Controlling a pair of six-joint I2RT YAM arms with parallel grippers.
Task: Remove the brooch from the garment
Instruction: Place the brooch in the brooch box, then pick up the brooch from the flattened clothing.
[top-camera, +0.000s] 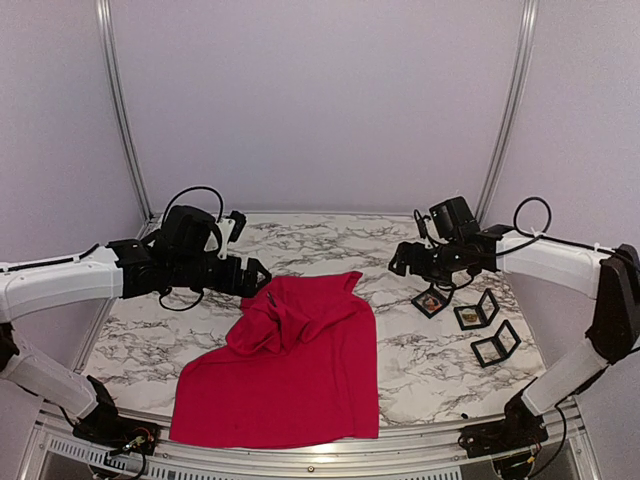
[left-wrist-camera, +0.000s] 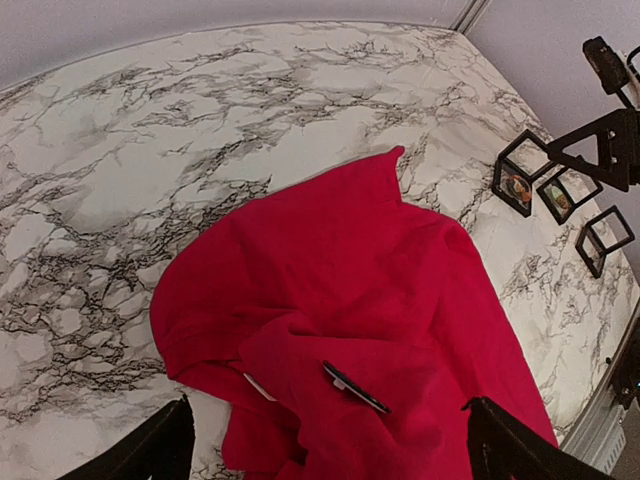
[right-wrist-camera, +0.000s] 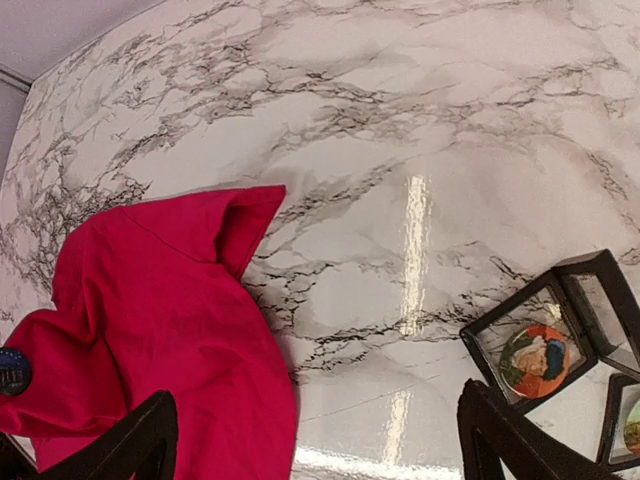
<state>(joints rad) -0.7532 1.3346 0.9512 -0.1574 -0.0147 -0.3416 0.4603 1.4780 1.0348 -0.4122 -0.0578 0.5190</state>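
A red T-shirt (top-camera: 290, 370) lay on the marble table (top-camera: 430, 350), flat at its near end and bunched at its far end. A round dark blue brooch (right-wrist-camera: 12, 370) sat on the bunched part, near the left gripper (top-camera: 258, 277), whose fingers (left-wrist-camera: 160, 445) stood wide apart above the cloth. The right gripper (top-camera: 397, 262), fingers (right-wrist-camera: 145, 440) likewise spread and holding nothing, hovered by three black boxes (top-camera: 476, 314) to the right of the shirt. The box closest to the shirt held an orange brooch (right-wrist-camera: 535, 358).
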